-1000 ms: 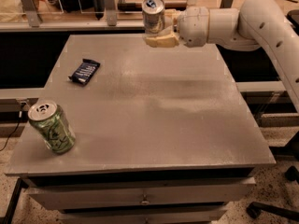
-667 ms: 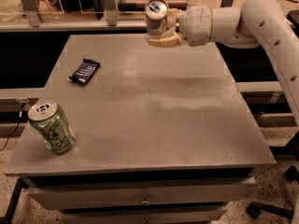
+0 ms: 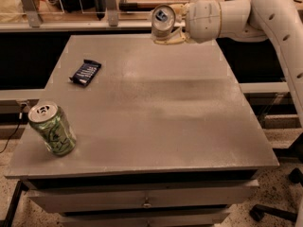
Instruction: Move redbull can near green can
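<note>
While the gripper [image 3: 169,26] clasps the redbull can [image 3: 163,17] above the far edge of the table [image 3: 189,103], 1 hasty sweep could knock the green can [image 3: 52,129] over.

At the far edge of the table [image 3: 189,126], the end effector [image 3: 166,32] hides the lower redbull can [image 3: 163,17].
</note>
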Tool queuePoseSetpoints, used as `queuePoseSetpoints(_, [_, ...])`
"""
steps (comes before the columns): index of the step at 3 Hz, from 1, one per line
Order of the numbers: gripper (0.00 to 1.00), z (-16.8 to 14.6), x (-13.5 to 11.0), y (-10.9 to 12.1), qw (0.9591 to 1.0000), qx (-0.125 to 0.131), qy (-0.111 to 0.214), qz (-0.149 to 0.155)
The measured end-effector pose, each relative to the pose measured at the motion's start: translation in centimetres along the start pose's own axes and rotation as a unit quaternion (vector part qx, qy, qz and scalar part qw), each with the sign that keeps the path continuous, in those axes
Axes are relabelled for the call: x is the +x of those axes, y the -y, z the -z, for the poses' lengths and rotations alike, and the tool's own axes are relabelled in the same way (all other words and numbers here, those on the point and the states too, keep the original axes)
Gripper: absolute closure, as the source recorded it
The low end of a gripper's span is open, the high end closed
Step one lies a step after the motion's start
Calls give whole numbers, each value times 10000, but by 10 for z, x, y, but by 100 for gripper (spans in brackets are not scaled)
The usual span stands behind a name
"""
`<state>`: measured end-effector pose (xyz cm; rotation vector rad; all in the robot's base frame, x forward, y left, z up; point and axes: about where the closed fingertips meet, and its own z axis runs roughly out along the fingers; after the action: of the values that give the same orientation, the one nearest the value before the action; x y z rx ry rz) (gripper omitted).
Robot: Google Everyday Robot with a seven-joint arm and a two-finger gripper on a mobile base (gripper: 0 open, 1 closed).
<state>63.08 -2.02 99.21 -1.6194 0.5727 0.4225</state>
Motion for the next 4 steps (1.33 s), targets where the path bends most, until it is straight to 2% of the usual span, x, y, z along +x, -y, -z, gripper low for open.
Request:
queuePoseSetpoints(1, [100, 0, 0, 0, 10000, 3, 2, -4])
queuePoseSetpoints(2, [100, 3, -1, 0, 9993, 75, -35, 357])
queuePoseSetpoints(3, [100, 1, -2, 1, 9966, 86, -16, 822])
queuePoseSetpoints(4, [100, 0, -2, 1, 9968, 79, -12, 792])
